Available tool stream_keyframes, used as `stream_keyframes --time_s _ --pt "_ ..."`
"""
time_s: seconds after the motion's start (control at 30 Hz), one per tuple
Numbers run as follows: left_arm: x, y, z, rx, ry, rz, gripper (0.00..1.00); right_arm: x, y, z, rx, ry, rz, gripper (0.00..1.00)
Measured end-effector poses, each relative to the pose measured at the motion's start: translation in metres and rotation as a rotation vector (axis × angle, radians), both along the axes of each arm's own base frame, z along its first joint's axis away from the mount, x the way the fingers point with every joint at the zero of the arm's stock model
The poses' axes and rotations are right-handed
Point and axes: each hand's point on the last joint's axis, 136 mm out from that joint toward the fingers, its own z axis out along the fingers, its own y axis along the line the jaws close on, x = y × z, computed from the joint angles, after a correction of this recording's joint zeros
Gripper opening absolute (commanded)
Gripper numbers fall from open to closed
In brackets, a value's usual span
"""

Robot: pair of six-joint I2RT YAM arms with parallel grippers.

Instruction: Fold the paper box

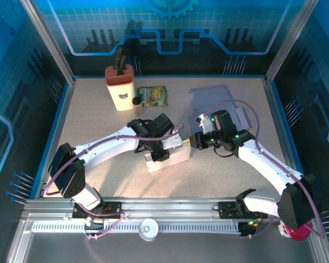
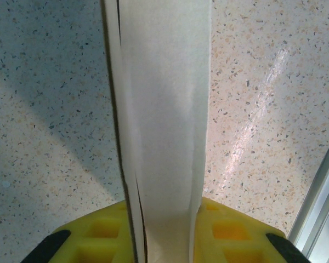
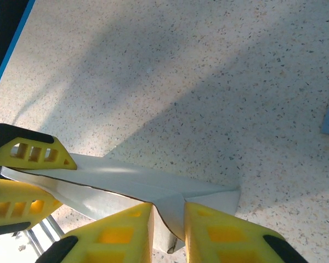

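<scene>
Two arms reach inward in your overhead view and meet at mid-table over the white paper box [image 1: 172,159]. The left gripper [image 1: 160,149] sits on top of the box, and the right gripper [image 1: 196,141] is at the box's right end. Well behind them stand a tan block with a red top [image 1: 120,90], a green snack packet [image 1: 152,96] and a flat grey-blue sheet [image 1: 211,101].

Your left wrist view looks down on the speckled table [image 2: 44,137]. Here the left gripper's yellow fingers [image 2: 98,235] pinch a white upright panel of the box, which runs up the middle of the frame.

Your right wrist view shows the right gripper's yellow fingers [image 3: 115,241] pressed close on a folded flap of the box, with the flap's edge caught between them
</scene>
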Motion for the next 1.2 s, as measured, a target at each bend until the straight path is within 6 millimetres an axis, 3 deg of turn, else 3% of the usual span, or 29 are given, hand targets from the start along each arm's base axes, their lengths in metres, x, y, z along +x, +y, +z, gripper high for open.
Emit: stream_keyframes --time_s 0.2,0.47,0.93,1.2 --pt "0.0003 -0.0003 -0.0001 -0.001 -0.001 0.000 0.17 -0.0008 0.0006 -0.0023 -0.013 0.001 0.000 0.14" --pt "0.0015 -0.0001 -0.0002 0.001 -0.005 0.005 0.19 0.0008 0.0032 -0.0024 -0.075 -0.040 -0.016 0.00" --pt "0.0044 0.0004 0.0000 0.006 -0.019 0.010 0.24 -0.0073 -0.0015 -0.0031 -0.162 -0.153 -0.145 0.00" --pt "0.0100 0.0010 -0.0005 0.007 -0.041 0.042 0.41 -0.0080 -0.0029 -0.0027 -0.181 -0.209 -0.191 0.00"
